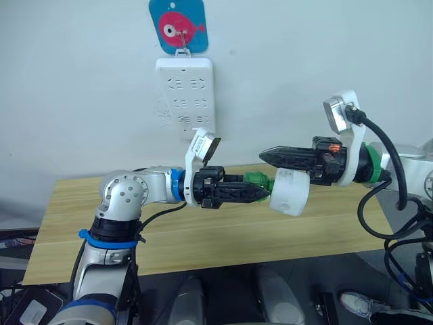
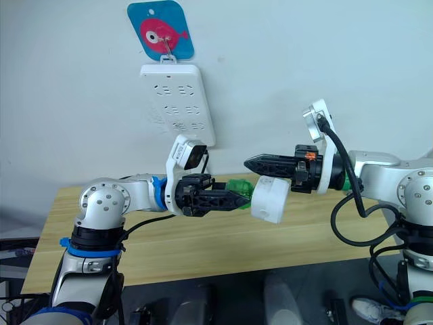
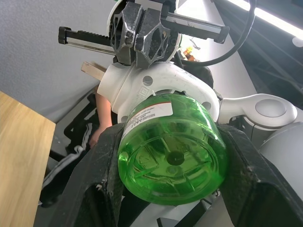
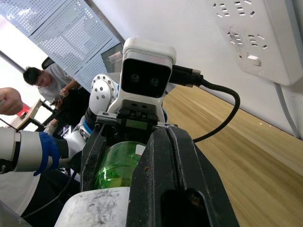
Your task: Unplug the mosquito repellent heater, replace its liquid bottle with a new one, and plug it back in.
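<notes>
The green liquid bottle [image 1: 255, 180] lies sideways in the air, with my left gripper [image 1: 260, 193] shut on its sides; the left wrist view looks at the bottle's [image 3: 171, 158] round base between the two fingers. Its neck end meets the mosquito repellent heater [image 1: 291, 191], a white rounded unit, and the joint itself is hidden. My right gripper [image 1: 267, 157] comes in from the right, shut on nothing beside the heater's upper part. Both are held above the wooden table [image 1: 203, 233], apart from the wall.
A long white power strip [image 1: 186, 95] hangs on the wall under a blue fish card [image 1: 177, 26], above and behind my left gripper. Its sockets [image 4: 246, 35] look empty. People [image 4: 45, 78] sit in the background of the right wrist view.
</notes>
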`<state>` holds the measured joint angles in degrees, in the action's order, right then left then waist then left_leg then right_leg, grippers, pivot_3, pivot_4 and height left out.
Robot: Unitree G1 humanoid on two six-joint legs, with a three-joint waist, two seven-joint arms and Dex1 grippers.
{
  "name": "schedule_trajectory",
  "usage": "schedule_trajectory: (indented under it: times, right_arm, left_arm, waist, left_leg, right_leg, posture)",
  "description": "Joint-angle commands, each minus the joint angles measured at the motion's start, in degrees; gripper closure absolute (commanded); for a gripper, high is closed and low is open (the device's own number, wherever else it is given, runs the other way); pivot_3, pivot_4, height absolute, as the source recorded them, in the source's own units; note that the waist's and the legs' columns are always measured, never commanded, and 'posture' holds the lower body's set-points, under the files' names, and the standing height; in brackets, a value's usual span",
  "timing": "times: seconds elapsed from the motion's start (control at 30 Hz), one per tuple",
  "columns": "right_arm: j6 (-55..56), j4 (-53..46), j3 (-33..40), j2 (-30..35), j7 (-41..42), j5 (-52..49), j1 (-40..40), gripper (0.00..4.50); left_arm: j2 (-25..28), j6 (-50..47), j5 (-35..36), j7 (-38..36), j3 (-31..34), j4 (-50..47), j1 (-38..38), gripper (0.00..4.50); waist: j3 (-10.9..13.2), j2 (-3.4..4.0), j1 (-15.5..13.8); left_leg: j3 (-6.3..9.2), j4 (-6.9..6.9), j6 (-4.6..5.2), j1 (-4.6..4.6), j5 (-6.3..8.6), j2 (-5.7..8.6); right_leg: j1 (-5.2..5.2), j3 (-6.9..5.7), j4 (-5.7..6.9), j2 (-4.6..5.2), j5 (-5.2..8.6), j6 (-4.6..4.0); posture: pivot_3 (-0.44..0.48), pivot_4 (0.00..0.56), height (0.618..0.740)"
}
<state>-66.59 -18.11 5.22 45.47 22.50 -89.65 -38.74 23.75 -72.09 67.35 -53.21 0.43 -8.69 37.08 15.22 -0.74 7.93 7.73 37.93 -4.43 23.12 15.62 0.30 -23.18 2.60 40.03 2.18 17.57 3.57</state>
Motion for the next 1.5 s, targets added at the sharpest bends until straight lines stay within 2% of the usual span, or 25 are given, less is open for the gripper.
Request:
schedule_trajectory:
  times: [0.03, 0.17, 0.27, 0.37, 0.43, 0.7, 0.87, 0.97, 1.17, 1.33, 1.5]
  right_arm:
    - [0.2, -1.4, 0.3, -0.6, 0.3, -2.1, -1.1, 4.5]
    - [1.1, 0.4, 2.0, -0.2, 0.1, -0.7, -4.1, 4.5]
    - [1.1, 3.0, 4.9, 1.6, -0.5, -3.5, -6.1, 4.5]
    - [1.2, 3.7, 7.7, 4.1, -2.6, -7.0, -5.1, 3.61]
    - [1.5, 2.7, 9.1, 5.5, -4.4, -9.4, -2.6, 2.91]
    - [3.6, -1.3, 16.2, 10.7, -10.1, -13.6, 13.8, 0.04]
    - [5.3, -2.2, 18.5, 11.9, -12.1, -16.0, 20.3, 0.0]
    - [6.2, -3.2, 19.0, 12.1, -14.4, -21.4, 25.9, 0.0]
    - [9.2, -6.2, 13.5, 4.3, -15.6, -23.3, 33.5, 0.0]
    - [8.3, -3.7, 10.5, -1.7, -15.8, -23.3, 32.2, 0.0]
    - [7.6, -1.1, 11.5, -7.5, -17.3, -23.3, 28.1, 0.0]
  left_arm:
    - [0.3, 2.7, -0.1, -0.3, 1.9, -0.9, 0.5, 2.2]
    - [1.6, 5.7, -4.0, -1.4, 0.3, -1.5, -0.6, 2.2]
    - [2.9, 9.3, -8.1, -3.1, -1.2, -1.5, -1.5, 2.2]
    - [4.0, 13.9, -12.6, -4.9, -2.9, -1.3, -2.4, 2.2]
    - [3.8, 15.0, -13.0, -5.2, -2.6, -1.1, -2.8, 2.2]
    - [3.1, 18.6, -15.6, -5.9, -2.0, 1.9, -3.1, 2.2]
    - [2.4, 21.1, -17.9, -6.0, -2.5, 2.7, -2.4, 2.2]
    - [1.7, 24.0, -20.0, -6.4, -3.2, 3.1, -1.9, 2.2]
    - [0.6, 24.8, -19.8, -8.6, -3.5, 2.9, -0.4, 2.2]
    - [1.8, 25.4, -21.1, -11.6, -4.7, 2.2, 0.0, 2.2]
    - [2.2, 27.1, -22.7, -12.6, -5.1, 2.8, 0.0, 2.2]
  waist:
    - [0.0, 0.0, 0.0]
    - [0.0, 0.01, 0.0]
    - [0.0, 0.01, 0.0]
    - [0.0, 0.01, -0.2]
    - [0.0, 0.01, -0.2]
    - [0.0, 0.02, 0.0]
    - [0.0, 0.03, 0.0]
    - [0.0, 0.02, 0.0]
    - [-0.1, 0.04, 0.0]
    - [-0.1, 0.12, 0.0]
    - [-0.1, 0.14, 0.0]
  left_leg:
    - [0.0, 0.0, 0.0, 0.0, 0.0, 0.0]
    - [-0.01, 0.0, 0.0, 0.0, 0.0, 0.0]
    - [0.0, -0.01, 0.0, -0.01, 0.0, -0.01]
    - [0.0, -0.01, 0.0, 0.04, 0.0, 0.02]
    - [-0.02, -0.01, 0.0, 0.07, 0.0, 0.03]
    - [-0.06, 0.03, 0.15, 0.12, 0.08, -0.01]
    - [-0.1, 0.04, 0.17, 0.12, 0.09, 0.0]
    - [-0.06, 0.02, 0.17, 0.11, 0.09, -0.02]
    - [-0.08, 0.06, 0.17, 0.13, 0.09, -0.02]
    - [-0.07, 0.06, 0.1, 0.08, 0.05, -0.03]
    - [-0.07, 0.05, 0.05, 0.06, 0.03, -0.03]
  right_leg:
    - [0.0, 0.0, 0.0, 0.0, 0.0, 0.0]
    - [-0.01, 0.01, 0.0, 0.0, 0.0, 0.0]
    - [-0.01, 0.0, 0.0, 0.0, 0.0, 0.0]
    - [-0.01, 0.0, -0.04, 0.03, 0.0, 0.0]
    - [-0.01, 0.0, -0.06, 0.04, 0.0, 0.0]
    - [-0.02, -0.04, -0.01, 0.02, 0.0, 0.0]
    - [-0.03, 0.0, 0.0, 0.02, 0.0, 0.0]
    - [-0.03, -0.04, 0.0, 0.01, 0.0, 0.0]
    - [-0.01, -0.03, 0.0, 0.0, 0.0, 0.0]
    - [-0.01, -0.01, 0.05, -0.03, 0.0, 0.0]
    - [-0.01, -0.01, 0.05, -0.04, 0.0, 0.0]
  posture:
    - [-0.18, 0.209, 0.74]
    - [-0.181, 0.208, 0.74]
    - [-0.18, 0.208, 0.74]
    - [-0.184, 0.208, 0.74]
    - [-0.192, 0.207, 0.74]
    - [-0.201, 0.202, 0.74]
    - [-0.2, 0.2, 0.74]
    - [-0.204, 0.199, 0.74]
    - [-0.208, 0.196, 0.74]
    - [-0.188, 0.199, 0.74]
    - [-0.172, 0.197, 0.74]
